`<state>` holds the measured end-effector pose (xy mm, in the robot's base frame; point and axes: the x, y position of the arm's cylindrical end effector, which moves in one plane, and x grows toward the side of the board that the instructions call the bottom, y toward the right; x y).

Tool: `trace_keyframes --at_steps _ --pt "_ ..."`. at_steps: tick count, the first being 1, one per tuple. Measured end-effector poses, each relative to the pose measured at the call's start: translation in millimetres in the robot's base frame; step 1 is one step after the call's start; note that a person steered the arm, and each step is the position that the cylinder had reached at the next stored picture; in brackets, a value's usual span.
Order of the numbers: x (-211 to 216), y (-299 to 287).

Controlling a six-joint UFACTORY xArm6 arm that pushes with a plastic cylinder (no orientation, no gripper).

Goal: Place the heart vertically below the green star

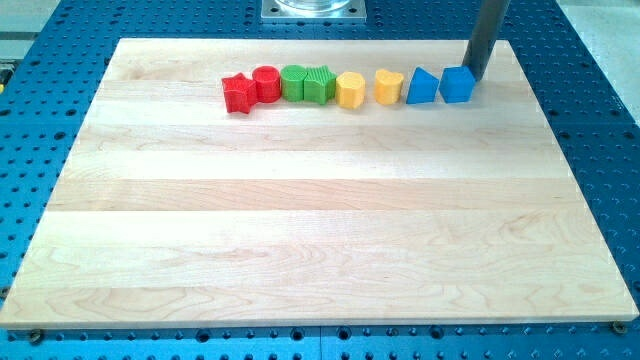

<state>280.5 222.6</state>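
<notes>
A row of blocks lies near the view's top of the wooden board [300,200]. From left: a red star [237,93], a red cylinder [266,83], a green cylinder [293,82], a green star [319,85], a yellow cylinder [350,89], a yellow heart [388,87], a blue triangle [422,86] and a blue cube [456,85]. My tip [476,76] stands at the right end of the row, touching or almost touching the blue cube's upper right side. The heart sits to the right of the green star, with the yellow cylinder between them.
The board lies on a blue perforated table [600,110]. A metal base plate [314,9] shows at the view's top centre, beyond the board's edge.
</notes>
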Motion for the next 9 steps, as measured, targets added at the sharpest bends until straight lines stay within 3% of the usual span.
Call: trace_keyframes --at_steps 1,4,5,6,7,9 --pt "32.9 -3.4" --pt "41.8 -20.7" --pt "-3.6 -37.6" --pt "-32.7 -96.7" --pt "-22.6 -126.8" --pt "48.3 -126.0"
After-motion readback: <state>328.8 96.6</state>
